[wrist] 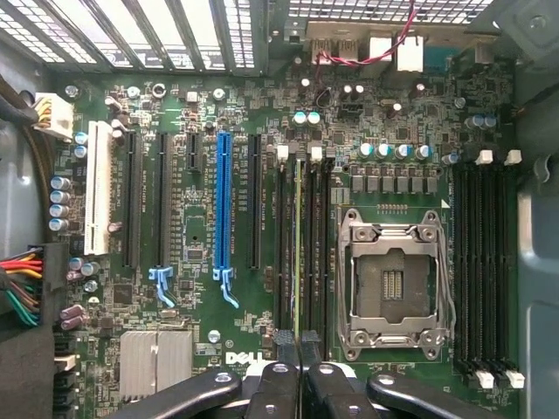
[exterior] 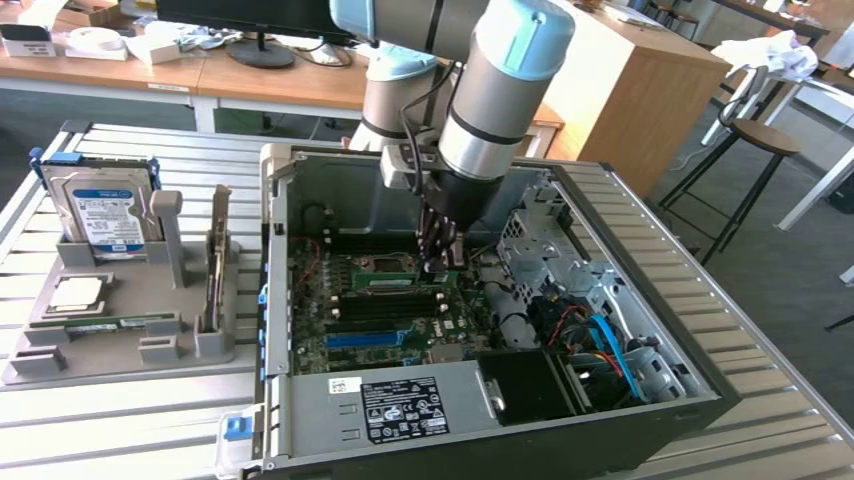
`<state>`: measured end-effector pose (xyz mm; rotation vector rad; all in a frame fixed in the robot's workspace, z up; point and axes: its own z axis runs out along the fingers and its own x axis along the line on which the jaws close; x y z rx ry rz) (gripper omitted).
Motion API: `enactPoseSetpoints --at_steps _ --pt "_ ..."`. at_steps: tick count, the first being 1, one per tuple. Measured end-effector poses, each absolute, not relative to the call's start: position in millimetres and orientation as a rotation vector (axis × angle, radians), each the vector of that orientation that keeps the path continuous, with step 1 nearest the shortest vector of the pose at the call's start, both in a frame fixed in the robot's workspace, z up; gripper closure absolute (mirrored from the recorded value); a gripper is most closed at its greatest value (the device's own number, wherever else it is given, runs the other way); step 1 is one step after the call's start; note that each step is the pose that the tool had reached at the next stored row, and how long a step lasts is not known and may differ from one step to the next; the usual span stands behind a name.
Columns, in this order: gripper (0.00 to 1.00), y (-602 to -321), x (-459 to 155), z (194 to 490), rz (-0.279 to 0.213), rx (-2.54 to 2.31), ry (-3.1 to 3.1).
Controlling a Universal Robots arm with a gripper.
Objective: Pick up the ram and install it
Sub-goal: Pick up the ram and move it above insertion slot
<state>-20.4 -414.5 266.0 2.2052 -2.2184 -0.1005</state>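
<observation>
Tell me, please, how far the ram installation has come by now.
Done: the ram is picked up and inside the open computer case. In hand: the gripper is shut on it, holding it edge-on along the black memory slots beside the empty processor socket. Left: seating cannot be confirmed, and the gripper has not yet let go.

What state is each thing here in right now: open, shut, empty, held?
gripper: shut on the ram
ram: held on edge at a memory slot; seated or not, cannot tell
processor socket: empty
computer case: open
hard drive: upright in the grey holder
</observation>
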Motion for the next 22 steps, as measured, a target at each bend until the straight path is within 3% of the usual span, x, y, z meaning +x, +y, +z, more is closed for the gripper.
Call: enactPoseSetpoints --at_steps 22 --pt "0.89 -416.7 -27.7 265.7 -0.101 2.205 -2.218"
